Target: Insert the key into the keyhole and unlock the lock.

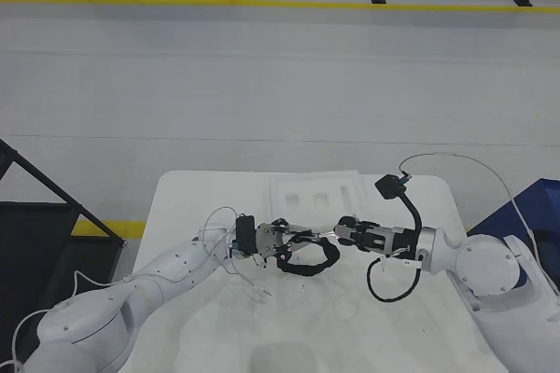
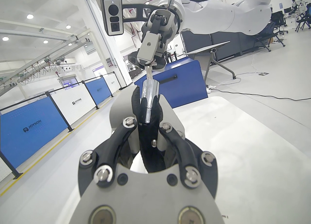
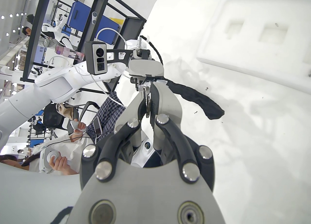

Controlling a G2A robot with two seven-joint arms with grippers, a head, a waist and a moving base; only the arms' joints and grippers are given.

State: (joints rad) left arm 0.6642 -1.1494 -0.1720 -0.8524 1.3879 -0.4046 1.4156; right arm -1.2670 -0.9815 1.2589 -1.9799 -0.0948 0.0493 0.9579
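Above the white table (image 1: 401,326), my left gripper (image 2: 148,107) is shut on the lock, a chrome cylinder (image 2: 150,98) with a black cable loop (image 1: 308,263). Facing it from the right, my right gripper (image 3: 148,93) is shut on the key (image 3: 147,103). The key blade (image 2: 148,74) points straight into the end of the cylinder and touches it; how deep it sits is hidden. In the top view the left gripper (image 1: 273,241) and the right gripper (image 1: 341,230) stand tip to tip at the table's middle, with the key (image 1: 321,235) between them. The cable (image 3: 194,98) droops from the lock toward the table.
A white foam tray (image 1: 317,196) with recesses lies at the table's far edge, behind the grippers. A blue bin (image 1: 541,214) stands off the table's right side and a black frame (image 1: 28,186) off the left.
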